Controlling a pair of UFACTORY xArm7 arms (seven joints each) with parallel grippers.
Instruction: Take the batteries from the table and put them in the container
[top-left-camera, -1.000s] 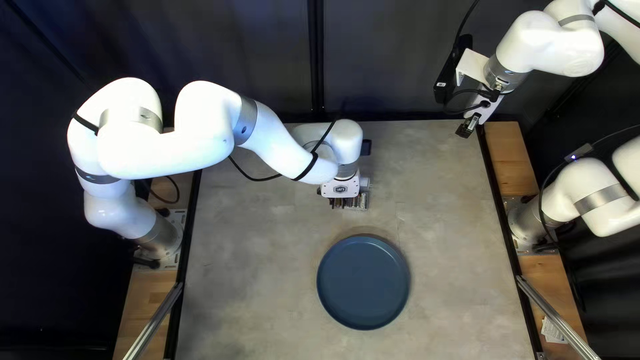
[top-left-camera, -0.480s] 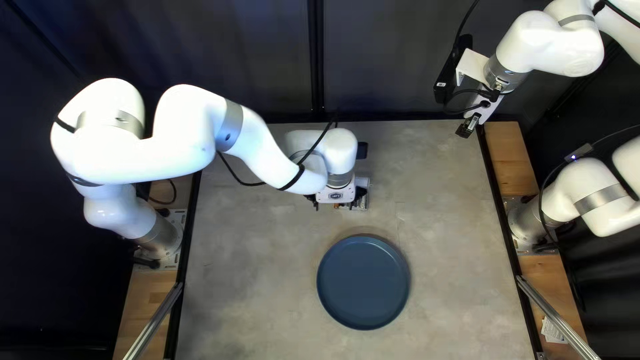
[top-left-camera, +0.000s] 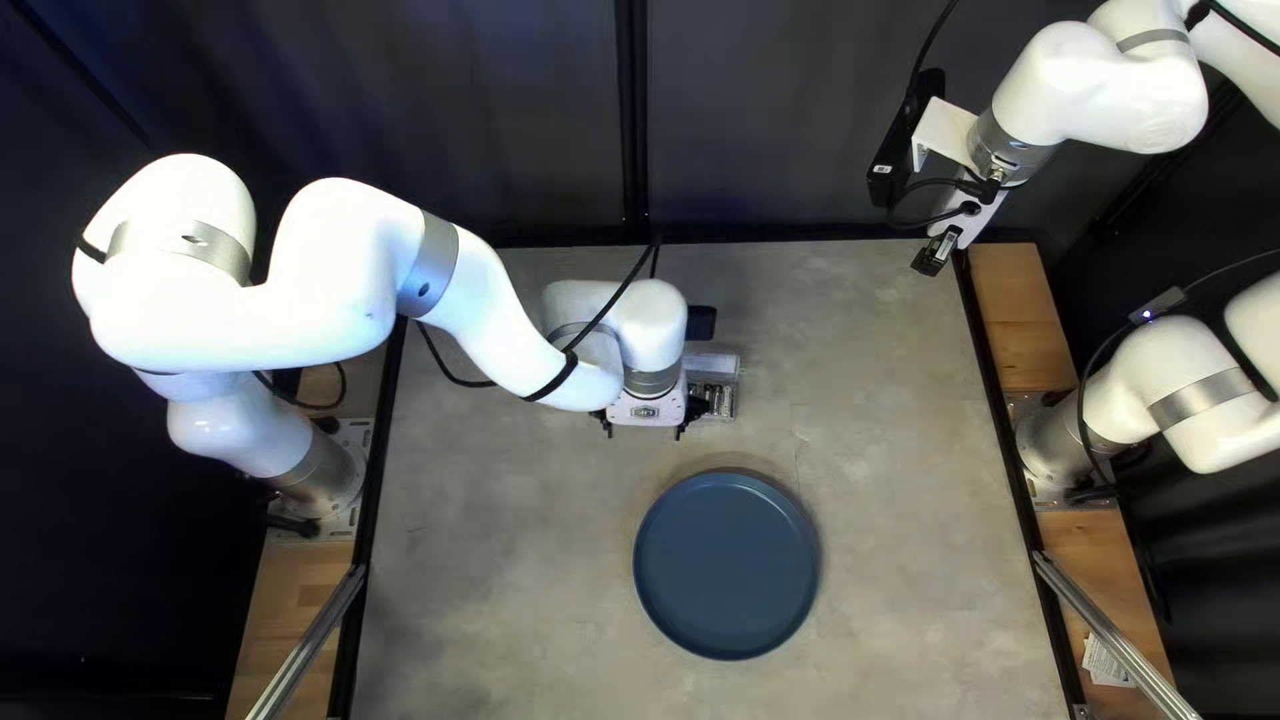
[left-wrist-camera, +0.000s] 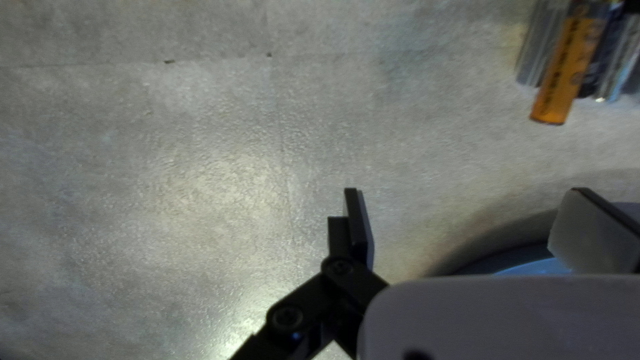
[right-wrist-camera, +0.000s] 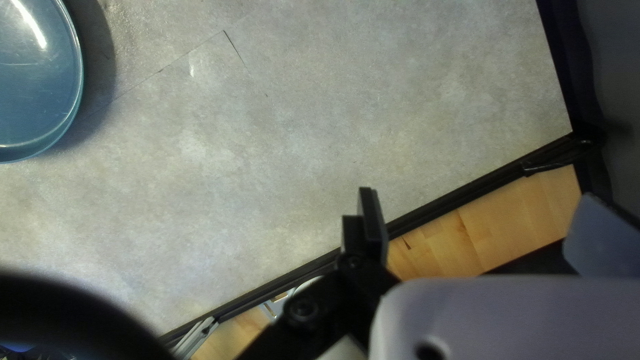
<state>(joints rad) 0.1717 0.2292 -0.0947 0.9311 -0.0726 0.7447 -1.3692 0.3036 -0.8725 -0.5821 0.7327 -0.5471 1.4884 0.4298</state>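
Two claws, neither holding anything. Top left view: my left claw (top-left-camera: 644, 428) has slid left and slightly down the frame, off the batteries (top-left-camera: 715, 400). They were partly under it a second ago; more of them shows now. They sit upper centre on the bench (top-left-camera: 534, 560), just right of the claw, bunched by a pale boxy item (top-left-camera: 711, 363), can't tell what. Left wrist view: fingers wide, bare surface and the blue plate's rim between them; an orange battery (left-wrist-camera: 563, 73) sticks out of the bunch, ahead of the claw. Blue plate (top-left-camera: 727, 567) unmoved, lower centre, below claw and batteries. Left arm (top-left-camera: 320, 294) and its cable (top-left-camera: 614, 296) cross the upper left. Right claw (top-left-camera: 935, 254) unmoved at upper right, fingers wide.
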